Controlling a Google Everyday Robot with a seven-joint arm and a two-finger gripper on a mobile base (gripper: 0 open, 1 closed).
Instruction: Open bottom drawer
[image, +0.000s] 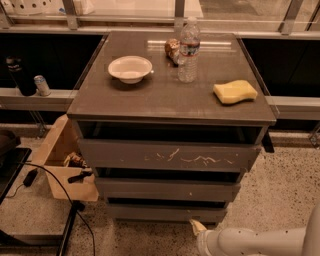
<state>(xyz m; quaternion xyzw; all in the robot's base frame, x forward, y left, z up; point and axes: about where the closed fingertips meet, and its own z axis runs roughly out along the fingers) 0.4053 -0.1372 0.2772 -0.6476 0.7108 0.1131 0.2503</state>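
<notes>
The bottom drawer (160, 213) is seen lowest in the grey cabinet (170, 100) — its slim front sits just above the floor. The gripper (196, 228) is held low, near that front's right part — whether spread or pressed together cannot be told.

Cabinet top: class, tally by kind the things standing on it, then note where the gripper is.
Bowl: 1
Water bottle: 1
Yellow sponge: 1
Small brown item: 1
Total: 4
The gripper is down near the floor, in front of the bottom drawer.
</notes>
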